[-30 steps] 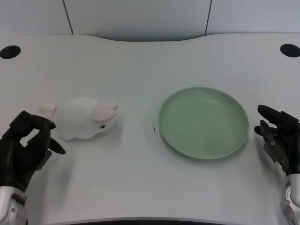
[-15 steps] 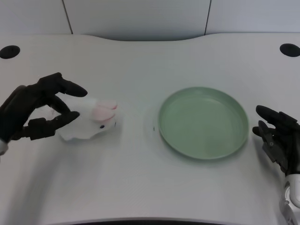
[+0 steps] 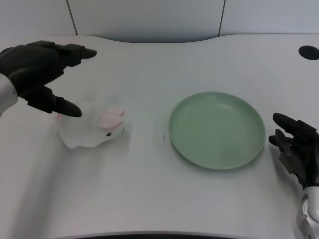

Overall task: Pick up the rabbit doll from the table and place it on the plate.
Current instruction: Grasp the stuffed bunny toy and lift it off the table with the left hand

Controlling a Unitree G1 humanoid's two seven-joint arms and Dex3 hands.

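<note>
A robotics test bench in a lab: beneath the left hand (image 3: 37, 74) runs a plain white table (image 3: 149, 194) with a curved cut-out back edge, a black cable grommet (image 3: 308, 52) set in its far corner across from that hand. Behind the hand stand bare pale wall panels (image 3: 144, 17) with dark seams. To the hand's right sits a green plate (image 3: 217, 130); just below it lies a rabbit doll (image 3: 92, 130), props staged for trial.

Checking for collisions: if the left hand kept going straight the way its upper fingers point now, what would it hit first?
Probably nothing: the left hand points right, across bare table behind the rabbit doll and plate. Depth is unclear.
</note>
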